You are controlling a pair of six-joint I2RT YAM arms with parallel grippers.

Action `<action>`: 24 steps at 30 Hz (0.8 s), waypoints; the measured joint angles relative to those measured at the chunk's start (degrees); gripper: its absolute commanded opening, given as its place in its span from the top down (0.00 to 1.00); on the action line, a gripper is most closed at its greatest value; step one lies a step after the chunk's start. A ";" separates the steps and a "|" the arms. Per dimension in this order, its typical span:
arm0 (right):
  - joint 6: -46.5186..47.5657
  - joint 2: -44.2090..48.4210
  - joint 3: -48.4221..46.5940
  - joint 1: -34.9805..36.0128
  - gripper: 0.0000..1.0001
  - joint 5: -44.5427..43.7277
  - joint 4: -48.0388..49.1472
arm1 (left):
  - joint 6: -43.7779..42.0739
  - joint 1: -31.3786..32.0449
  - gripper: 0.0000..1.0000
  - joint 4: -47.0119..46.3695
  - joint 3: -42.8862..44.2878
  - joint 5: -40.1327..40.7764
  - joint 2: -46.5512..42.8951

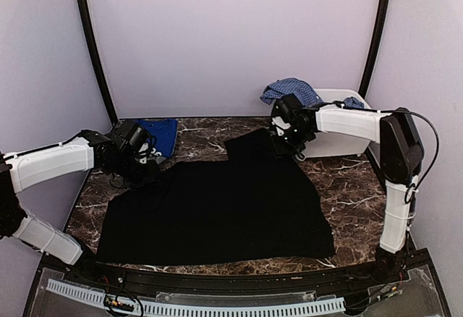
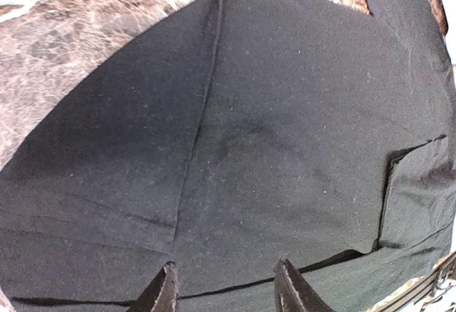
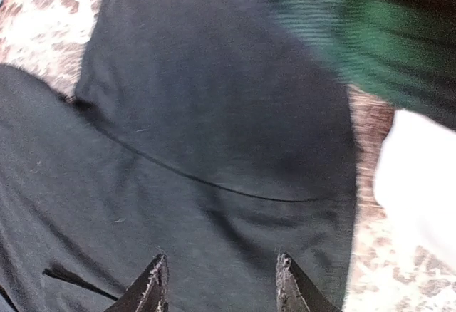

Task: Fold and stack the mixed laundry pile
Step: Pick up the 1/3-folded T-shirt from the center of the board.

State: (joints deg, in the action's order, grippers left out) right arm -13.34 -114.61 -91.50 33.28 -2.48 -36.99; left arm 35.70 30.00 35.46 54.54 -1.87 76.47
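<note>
Left gripper (image 2: 224, 294) and right gripper (image 3: 221, 287) stand parted and empty above the spread black garment (image 1: 217, 201); recommend each pinch its far edge squarely, then fold evenly.

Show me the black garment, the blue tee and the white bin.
black garment (image 1: 217, 208), top view, middle of the spread cloth
blue tee (image 1: 163, 134), top view, middle of its visible part
white bin (image 1: 334, 94), top view, far rim

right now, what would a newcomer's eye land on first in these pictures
A large black garment lies spread across the middle of the marbled table. The left end effector and right end effector hang open over its far corners. A blue checked shirt drapes over the white bin at far right.
</note>
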 measured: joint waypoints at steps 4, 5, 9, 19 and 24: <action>0.59 1.38 1.18 -4.68 0.54 1.73 1.36 | -0.83 0.00 0.56 -1.31 -0.07 -1.22 1.01; 0.66 1.36 1.16 -5.90 0.54 2.78 1.53 | -0.83 0.00 0.56 -1.68 -0.07 -1.51 0.98; 1.03 -0.94 -1.14 -10.71 0.54 6.19 2.08 | -0.83 0.00 0.56 -3.21 -0.33 -1.97 0.98; 2.60 -13.20 -17.55 -14.14 0.56 9.05 1.99 | -1.42 -0.17 0.56 -4.46 -0.72 -1.97 1.01; 2.67 -18.34 -24.20 -12.61 0.57 10.34 2.64 | -1.51 -0.22 0.56 -5.68 -1.46 -2.40 1.22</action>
State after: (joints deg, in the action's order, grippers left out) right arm -10.68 -132.94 -115.70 20.67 7.86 -34.35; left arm 34.20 29.78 29.78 53.08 -4.27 77.69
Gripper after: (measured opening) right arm 0.437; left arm 0.437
